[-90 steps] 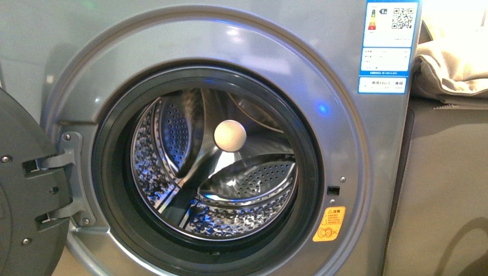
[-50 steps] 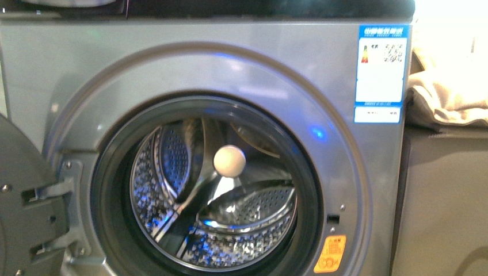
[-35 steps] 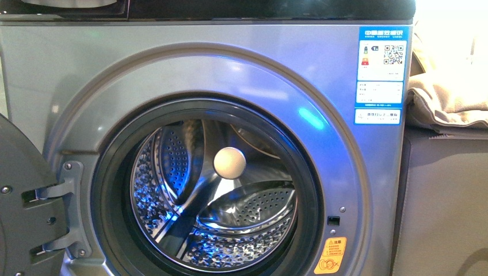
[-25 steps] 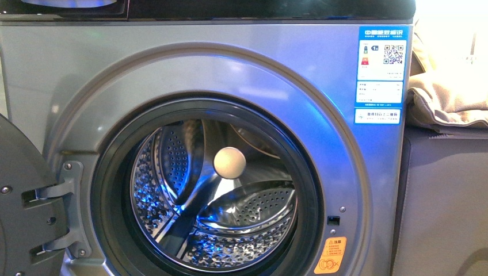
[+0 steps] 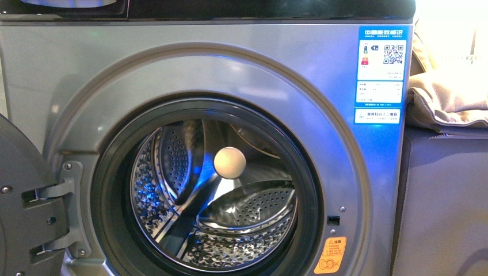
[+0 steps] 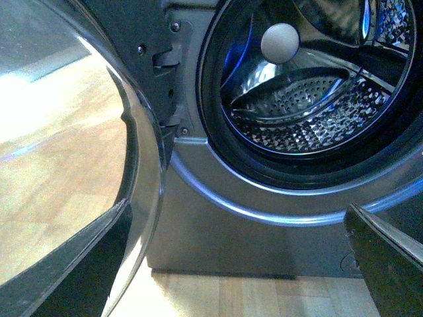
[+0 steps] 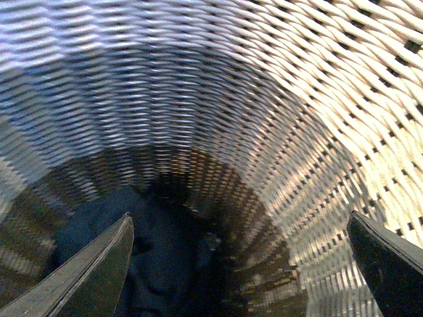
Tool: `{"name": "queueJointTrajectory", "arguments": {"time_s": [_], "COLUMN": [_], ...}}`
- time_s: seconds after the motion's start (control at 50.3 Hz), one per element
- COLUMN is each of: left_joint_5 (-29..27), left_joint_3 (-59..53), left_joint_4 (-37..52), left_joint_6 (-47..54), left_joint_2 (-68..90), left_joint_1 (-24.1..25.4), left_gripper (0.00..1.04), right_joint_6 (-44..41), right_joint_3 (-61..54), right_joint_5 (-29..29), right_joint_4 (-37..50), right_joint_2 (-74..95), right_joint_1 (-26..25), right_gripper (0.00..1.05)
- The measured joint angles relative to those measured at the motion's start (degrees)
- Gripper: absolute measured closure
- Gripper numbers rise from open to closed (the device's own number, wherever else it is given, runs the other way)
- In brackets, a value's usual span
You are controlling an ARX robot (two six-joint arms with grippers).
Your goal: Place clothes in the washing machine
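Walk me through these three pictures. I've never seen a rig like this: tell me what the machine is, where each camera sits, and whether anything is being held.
This is a robot with two arms, each ending in a two-fingered gripper. The front view comes from a camera on its body. It faces a washing machine whose door hangs open at the left, and the drum shows only bare steel. A beige cloth lies on a cabinet to the right. The left wrist view looks past the left gripper at the same drum; that gripper is open and holds nothing. The right wrist view looks into a wicker basket with dark blue clothes at the bottom. The right gripper is open too, not yet gripping them.
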Motion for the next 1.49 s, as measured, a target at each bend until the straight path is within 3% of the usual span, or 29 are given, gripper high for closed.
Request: {"name": "queueJointTrajectory", "arguments": {"time_s": [0.199,0.417,0.656,0.815,1.014,1.232,1.49], "left_joint_5": [0.0,0.0,0.0,0.0,0.0,0.0,0.0], "left_joint_3": [0.0,0.0,0.0,0.0,0.0,0.0,0.0], "left_joint_4": [0.0,0.0,0.0,0.0,0.0,0.0,0.0], "left_joint_6": [0.0,0.0,0.0,0.0,0.0,0.0,0.0], "left_joint_2": [0.0,0.0,0.0,0.0,0.0,0.0,0.0], "left_joint_1": [0.0,0.0,0.0,0.0,0.0,0.0,0.0], "left_gripper": [0.06,0.06,0.06,0.06,0.06,0.06,0.06], "right_joint_6": [-1.1,9.1,12.2,17.7,22.4,24.4,30.6], "right_joint_3": [7.9,5.8,9.3,4.3,3.1,13.0,17.1], "right_joint_5": [7.4,6.3,8.6,2.9,-0.8,4.0,6.6], "right_joint_4": [8.3,14.1,13.0,15.5,6.1,-4.4,-4.5], "right_joint_2": [15.5,22.2,25.7,20.9,6.4,10.3,10.2], "right_joint_1": [2.7,8.8,8.6,8.0,5.9,2.4,1.6], "right_gripper": [0.08,0.08,0.08,0.08,0.08,0.08,0.08]}}
